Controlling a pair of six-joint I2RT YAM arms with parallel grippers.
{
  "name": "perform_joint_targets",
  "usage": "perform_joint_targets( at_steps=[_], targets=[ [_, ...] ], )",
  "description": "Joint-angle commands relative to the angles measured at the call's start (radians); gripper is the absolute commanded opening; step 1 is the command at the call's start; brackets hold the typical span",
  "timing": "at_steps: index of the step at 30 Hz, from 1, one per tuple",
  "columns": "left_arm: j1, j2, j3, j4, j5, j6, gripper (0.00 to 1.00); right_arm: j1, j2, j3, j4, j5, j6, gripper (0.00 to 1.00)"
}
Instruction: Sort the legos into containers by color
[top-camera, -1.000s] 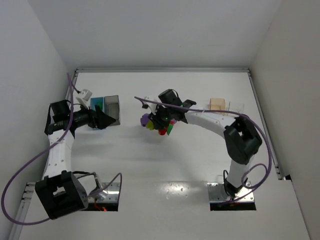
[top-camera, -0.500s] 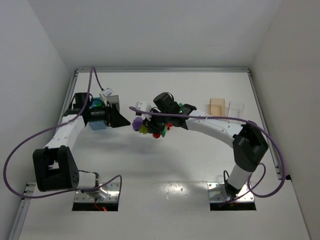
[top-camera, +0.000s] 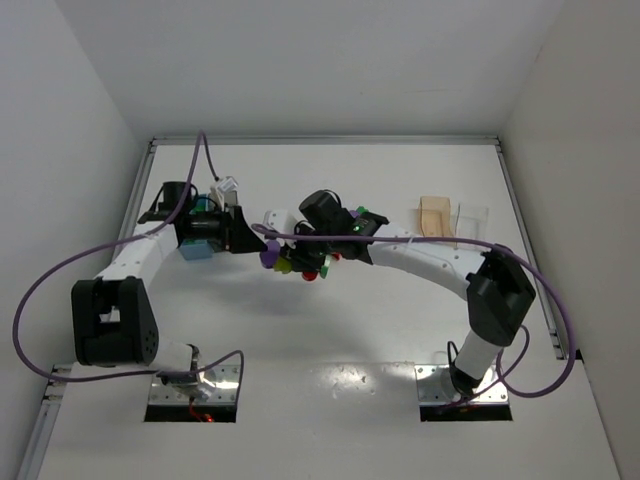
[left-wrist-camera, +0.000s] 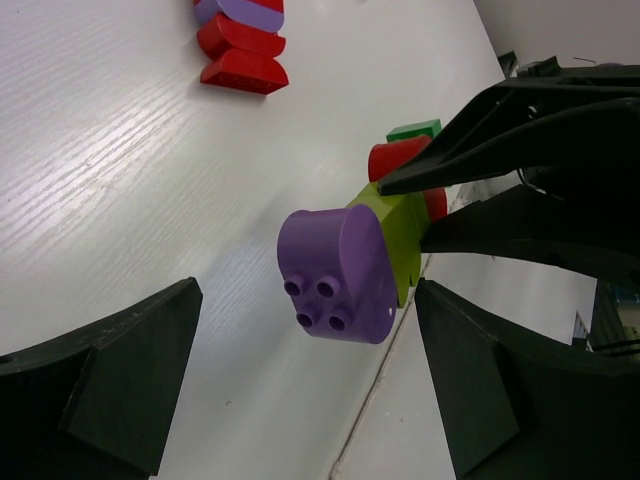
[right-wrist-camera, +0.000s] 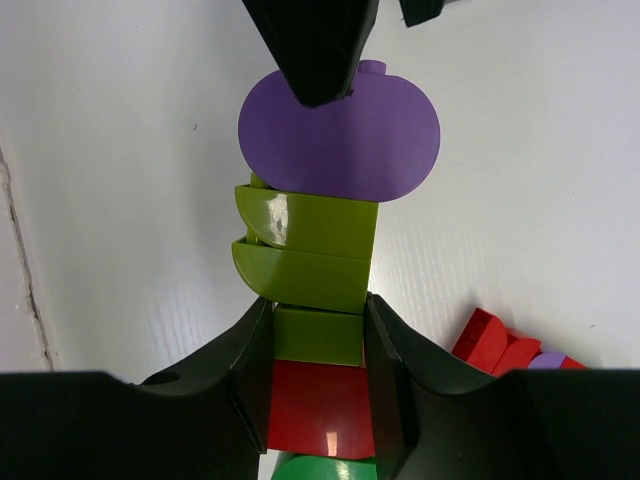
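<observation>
While the R gripper (right-wrist-camera: 318, 345) clamps the stacked cluster (right-wrist-camera: 315, 265) above the table (top-camera: 330, 330) and the L gripper (left-wrist-camera: 305, 300) sits w/ fingers apart either side of its purple end brick (left-wrist-camera: 335, 265), sorting looks barely begun: stack unsplit, loose red bricks (left-wrist-camera: 240, 55) unsorted, bins (top-camera: 433, 212) w/ contents unclear.

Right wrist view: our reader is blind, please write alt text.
The right hand clamps a lego stack: green, red, yellow-green bricks, then a round purple cap, which the left hand's finger overlaps. Loose red bricks lie on the table.
</observation>
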Motion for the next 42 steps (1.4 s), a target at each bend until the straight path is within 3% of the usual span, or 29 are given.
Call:
perform_joint_targets(
  at_steps=[1, 5, 8, 11, 12, 15, 18, 29, 36, 40, 42],
  targets=[
    [-0.016, 0.015, 0.035, 0.015, 0.006, 0.013, 0.94, 0.013, -0.06, 0.05, 0.017, 0.015, -0.01, 0.03],
    [-0.038, 0.026, 0.045, 0.015, 0.037, 0.023, 0.94, 0.022, -0.06, 0.059, 0.017, 0.024, -0.01, 0.03],
    [-0.056, 0.038, 0.045, 0.015, 0.078, 0.045, 0.88, 0.022, -0.051, 0.068, 0.017, 0.024, -0.01, 0.03],
    [-0.065, 0.047, 0.054, -0.022, 0.1, 0.071, 0.71, 0.022, -0.051, 0.068, 0.017, 0.024, -0.01, 0.03],
    [-0.075, 0.056, 0.066, -0.031, 0.1, 0.082, 0.56, 0.031, -0.051, 0.068, 0.017, 0.035, -0.01, 0.03],
    [-0.075, 0.056, 0.066, -0.043, 0.1, 0.105, 0.31, 0.031, -0.051, 0.036, 0.026, 0.046, -0.03, 0.03],
    [-0.075, 0.056, 0.066, -0.054, 0.089, 0.114, 0.15, 0.019, -0.074, -0.011, 0.026, 0.056, -0.03, 0.03],
    [-0.032, 0.027, 0.048, -0.054, 0.08, 0.123, 0.13, -0.023, -0.184, -0.247, 0.044, 0.104, -0.067, 0.03],
    [-0.032, -0.003, 0.037, -0.054, 0.08, 0.123, 0.13, -0.032, -0.172, -0.329, 0.064, 0.012, 0.006, 0.04],
    [-0.032, -0.055, 0.028, -0.054, 0.056, 0.134, 0.12, -0.041, -0.137, -0.32, 0.064, -0.029, 0.075, 0.11],
    [-0.041, -0.101, 0.028, -0.054, 0.039, 0.134, 0.1, -0.041, -0.137, -0.32, 0.064, -0.049, 0.094, 0.2]
  ],
)
